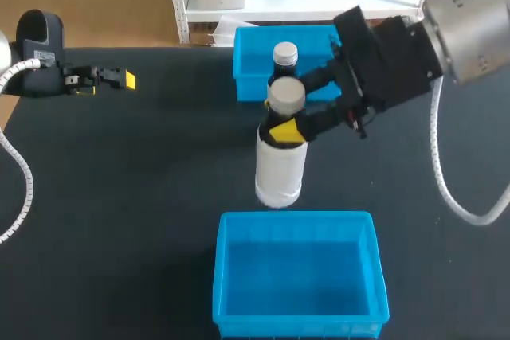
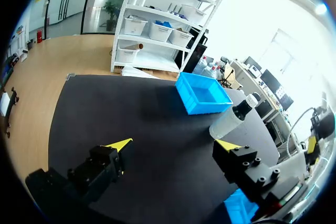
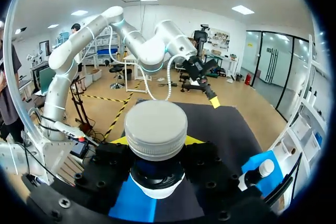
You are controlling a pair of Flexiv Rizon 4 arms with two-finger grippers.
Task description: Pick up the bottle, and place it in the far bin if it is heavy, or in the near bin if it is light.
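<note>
My right gripper (image 1: 287, 129) is shut on the dark neck of a white bottle (image 1: 280, 171) with a grey cap (image 3: 156, 128). The bottle hangs upright between the two blue bins, its base just beyond the near bin (image 1: 299, 296). In the right wrist view the yellow tips flank the neck under the cap, right gripper (image 3: 157, 141). The far bin (image 1: 249, 65) lies behind the bottle. My left gripper (image 1: 119, 79) stays at the table's far left, open and empty, left gripper (image 2: 174, 145).
A second white-capped bottle (image 1: 284, 57) stands at the far bin's front, its body hidden behind the held one; it also shows beside my right gripper as second bottle (image 3: 256, 176). The far bin (image 2: 202, 94) looks empty from the left wrist. Black table (image 1: 143, 197) surrounds both bins.
</note>
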